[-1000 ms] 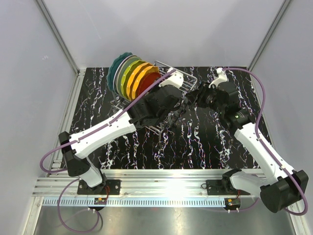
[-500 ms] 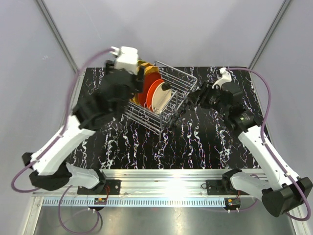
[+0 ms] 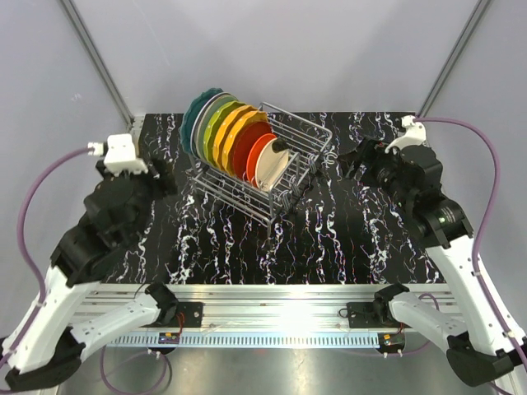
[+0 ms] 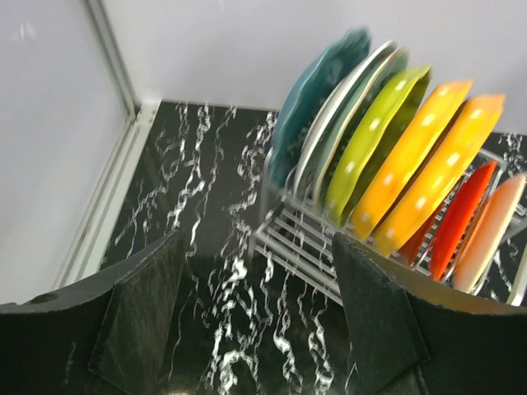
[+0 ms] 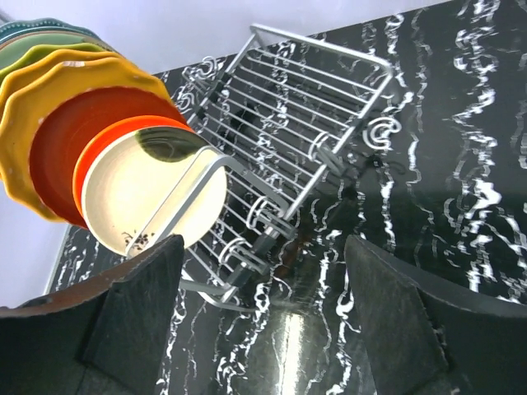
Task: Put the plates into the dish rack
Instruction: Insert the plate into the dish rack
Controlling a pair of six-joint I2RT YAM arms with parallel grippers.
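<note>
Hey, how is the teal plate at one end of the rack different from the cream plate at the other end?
Colour: the teal plate is dark blue-green, the cream plate pale off-white. Size: the teal plate is clearly larger than the cream plate. Place: the teal plate ends the row at the far left of the rack, while the cream plate ends it toward the unfilled part. Both stand on edge in the rack.

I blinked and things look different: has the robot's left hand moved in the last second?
Yes. The left hand was over the dish rack; it has swung to well left of the rack, open and empty.
</note>
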